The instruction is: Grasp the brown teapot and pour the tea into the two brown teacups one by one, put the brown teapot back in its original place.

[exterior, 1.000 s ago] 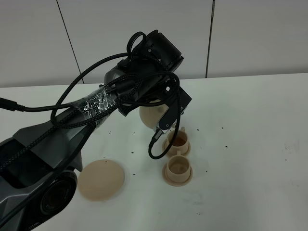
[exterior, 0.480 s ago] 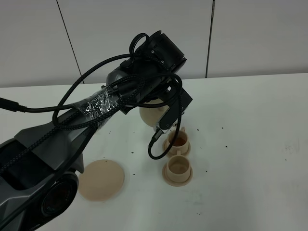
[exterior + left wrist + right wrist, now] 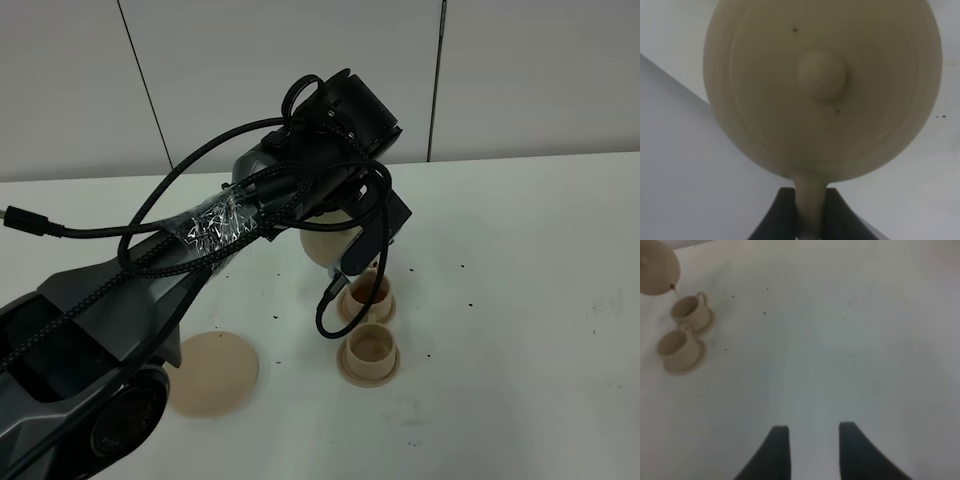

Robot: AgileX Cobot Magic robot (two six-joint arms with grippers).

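Note:
My left gripper (image 3: 810, 202) is shut on the loop handle of the brown teapot (image 3: 822, 85), whose knobbed lid fills the left wrist view. In the high view the teapot (image 3: 325, 240) hangs tilted under the left arm, its spout just above the far teacup (image 3: 370, 293), which holds brown tea. The near teacup (image 3: 370, 350) stands on its small saucer in front of it. The flat round saucer (image 3: 212, 372) lies bare at the front left. My right gripper (image 3: 812, 450) is open and empty over bare table, with both cups (image 3: 690, 311) (image 3: 677, 347) far off.
The left arm's black cables (image 3: 330, 310) loop down beside the cups. Small dark specks dot the white table (image 3: 520, 300). A grey panelled wall (image 3: 500, 80) stands behind the table's back edge.
The left arm and teapot have shifted slightly to the right, closer over the far teacup. The cups, saucer and right gripper have not moved.

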